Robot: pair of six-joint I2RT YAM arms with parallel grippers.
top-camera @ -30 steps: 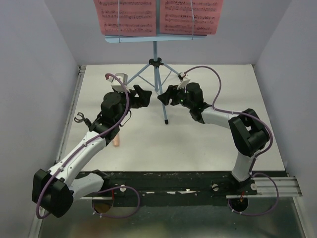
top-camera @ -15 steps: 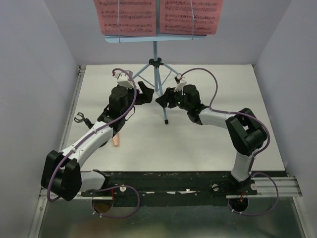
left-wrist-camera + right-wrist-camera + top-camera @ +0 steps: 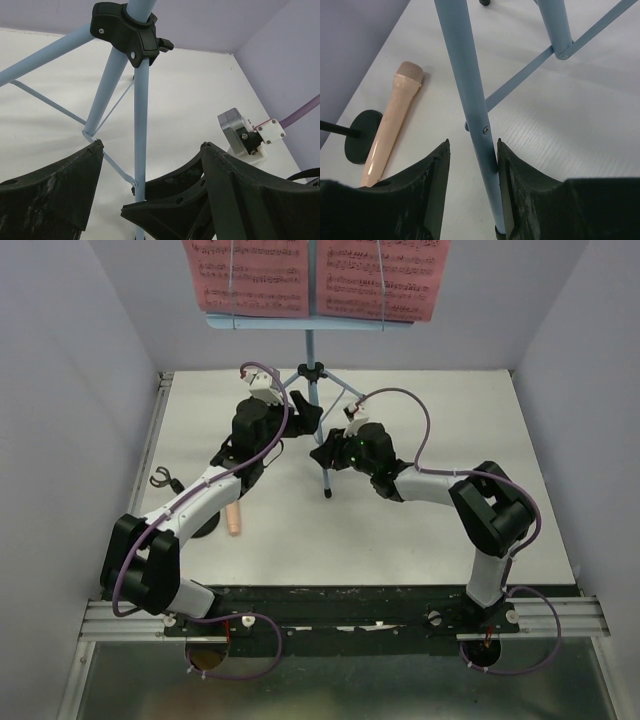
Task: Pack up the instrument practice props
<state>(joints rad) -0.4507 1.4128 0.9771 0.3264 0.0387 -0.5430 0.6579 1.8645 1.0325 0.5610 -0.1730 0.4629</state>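
We log one light-blue tripod music stand (image 3: 311,365), upright at the back middle of the white table (image 3: 430,530), its desk carrying two pink sheet-music pages (image 3: 245,275) side by side. Left gripper (image 3: 150,145): jaws spread wide either side of the stand's front leg, below the black hub (image 3: 131,27), holding nothing; right gripper (image 3: 472,142): jaws drawn in around the same leg lower down, one finger (image 3: 512,185) against the tube, a slim gap on the other side. One beige-pink toy microphone (image 3: 390,132) lies flat to the left, against the round base of the short black mic stand (image 3: 357,137)
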